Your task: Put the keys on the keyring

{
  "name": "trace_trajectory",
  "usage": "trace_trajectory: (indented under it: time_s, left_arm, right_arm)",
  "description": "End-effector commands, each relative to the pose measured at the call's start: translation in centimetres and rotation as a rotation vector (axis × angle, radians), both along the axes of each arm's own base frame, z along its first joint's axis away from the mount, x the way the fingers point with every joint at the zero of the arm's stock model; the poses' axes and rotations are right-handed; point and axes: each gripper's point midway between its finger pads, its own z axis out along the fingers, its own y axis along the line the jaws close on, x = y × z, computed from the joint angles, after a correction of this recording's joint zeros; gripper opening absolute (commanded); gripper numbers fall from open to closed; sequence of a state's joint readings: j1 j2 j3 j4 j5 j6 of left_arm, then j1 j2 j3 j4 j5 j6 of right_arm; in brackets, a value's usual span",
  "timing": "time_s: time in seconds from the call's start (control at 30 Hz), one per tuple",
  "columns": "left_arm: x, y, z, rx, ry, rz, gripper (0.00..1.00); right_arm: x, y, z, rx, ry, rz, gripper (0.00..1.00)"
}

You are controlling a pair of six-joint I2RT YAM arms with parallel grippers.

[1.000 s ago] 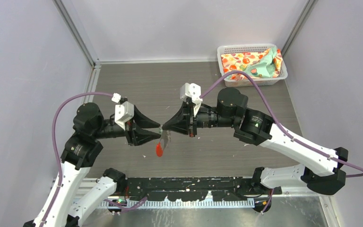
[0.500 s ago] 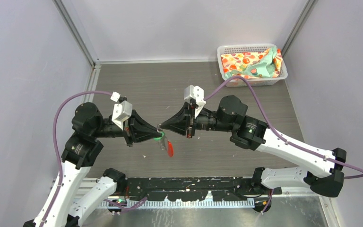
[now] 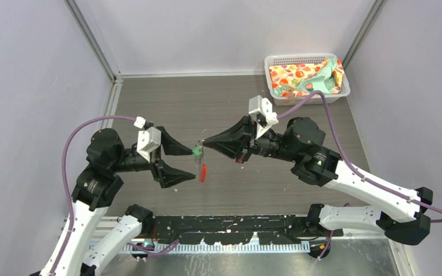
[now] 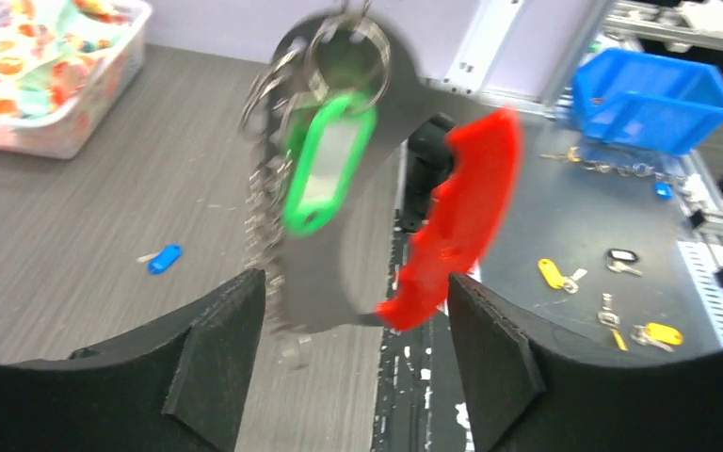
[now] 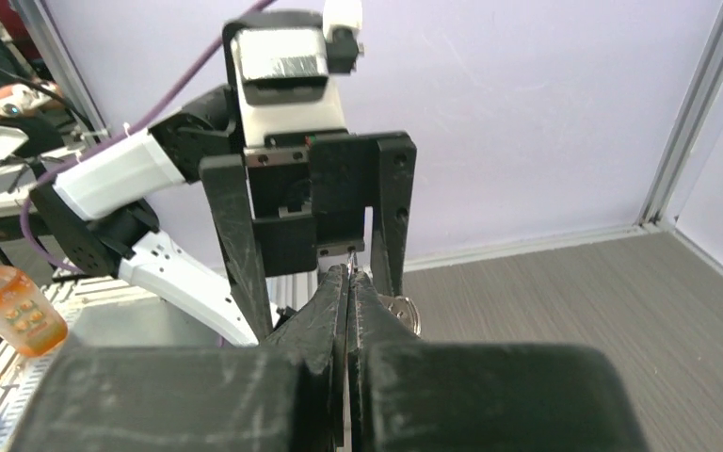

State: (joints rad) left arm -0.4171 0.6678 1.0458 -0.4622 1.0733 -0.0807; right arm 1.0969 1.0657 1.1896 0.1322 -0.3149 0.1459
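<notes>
Pinches keyring (image 4: pixel 264 202), maybe with green key (image 4: pixel 325 174) on, in right hand (image 3: pixel 205 141); holds left hand (image 3: pixel 194 163) open. Next: grab red tag.

Bright, even overhead light, no glare. Top view is sharp, with faint soft shadows under the arms on the table (image 3: pixel 167 109); the walls lean outward toward the corners. Left wrist view: keyring (image 4: pixel 344 42), green key head (image 4: pixel 325 165) and red tag (image 4: pixel 461 217) smeared by motion blur, background soft. Right wrist view: right gripper (image 5: pixel 349 275) dark and slightly soft close to the lens, wall evenly lit.
</notes>
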Motion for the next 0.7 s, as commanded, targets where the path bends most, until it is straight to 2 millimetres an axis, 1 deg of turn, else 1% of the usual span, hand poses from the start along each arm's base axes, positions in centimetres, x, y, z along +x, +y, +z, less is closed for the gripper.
trace_trajectory:
  time_s: [0.0,0.07,0.1,0.2,0.27,0.3,0.37,0.43,0.5,0.57,0.67]
  left_arm:
    - [1.2,1.4,-0.9,0.036,-0.064,0.163,0.74]
    - [1.2,1.7,-2.3,0.052,-0.067,0.181,0.77]
    - [1.0,1.7,-3.5,0.066,-0.060,0.173,0.79]
    - [0.3,1.6,-5.9,0.071,-0.063,0.128,0.82]
    - [0.6,1.5,-6.4,0.050,-0.096,0.134,0.83]
    - [1.1,1.5,-6.5,0.043,-0.113,0.154,0.83]
    - [2.5,1.4,-6.4,0.035,-0.143,0.197,0.87]
    - [4.1,1.3,-5.8,0.019,-0.190,0.241,0.91]
    - [5.2,0.9,-5.0,-0.005,-0.233,0.250,0.99]
    - [5.8,0.3,-4.0,-0.036,-0.252,0.237,1.00]
    - [6.2,0.0,-1.9,-0.089,-0.281,0.245,1.00]
  right_arm:
    - [-1.2,-2.4,6.1,0.156,-0.057,0.003,0.01]
    - [-1.5,-2.5,6.6,0.160,-0.051,0.017,0.01]
    - [-1.7,-2.6,6.9,0.166,-0.048,0.022,0.01]
    - [-1.8,-2.7,7.6,0.182,-0.035,0.028,0.01]
    - [-1.8,-2.7,7.8,0.190,-0.023,0.033,0.01]
    - [-1.8,-2.7,8.0,0.196,-0.020,0.030,0.01]
    - [-1.5,-2.7,8.2,0.201,-0.006,0.016,0.01]
    - [-1.2,-2.5,8.2,0.203,-0.001,0.008,0.01]
    - [-0.9,-2.4,8.4,0.207,0.005,-0.004,0.01]
    - [-0.4,-2.1,8.4,0.206,0.012,-0.023,0.01]
    - [0.1,-1.7,8.2,0.200,0.022,-0.036,0.01]
